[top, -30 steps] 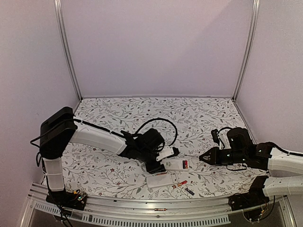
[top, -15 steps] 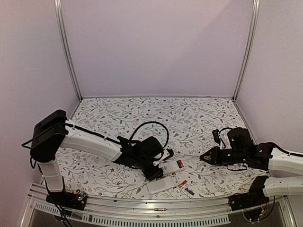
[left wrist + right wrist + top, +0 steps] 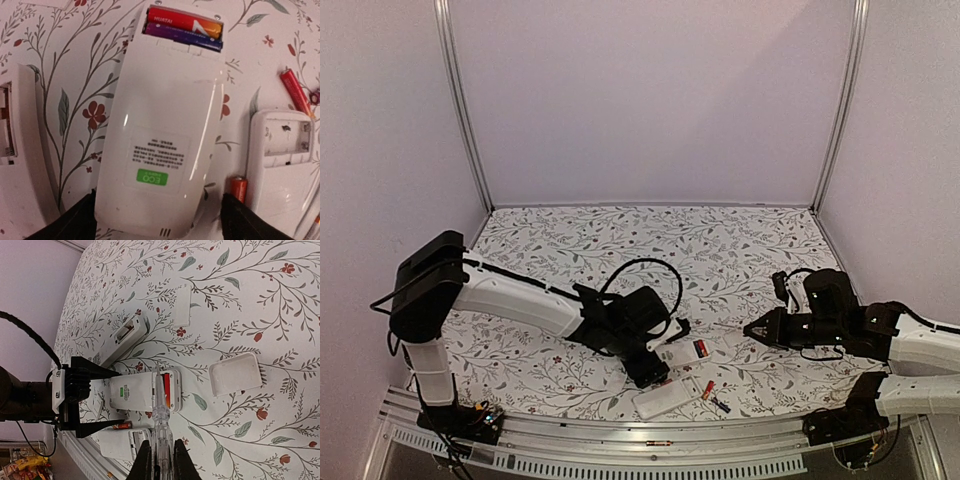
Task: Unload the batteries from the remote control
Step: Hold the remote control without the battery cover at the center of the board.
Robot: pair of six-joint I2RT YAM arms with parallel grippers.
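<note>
Extraction of the cells is in hand: the remote lies back-up at centre of the left wrist view, two batteries seated in the uncovered bay at top of frame, the left gripper with jaws apart astride its lower end, the right gripper clamped on a clear stick aimed at that bay. Next move, by my judgement, calls for the left jaws to pin the casing while the stick levers a cell out. Room is tight: an emptied remote and a loose cell lie just right, another casing sits at the left edge, and the table has its near rim close below in the top view.
</note>
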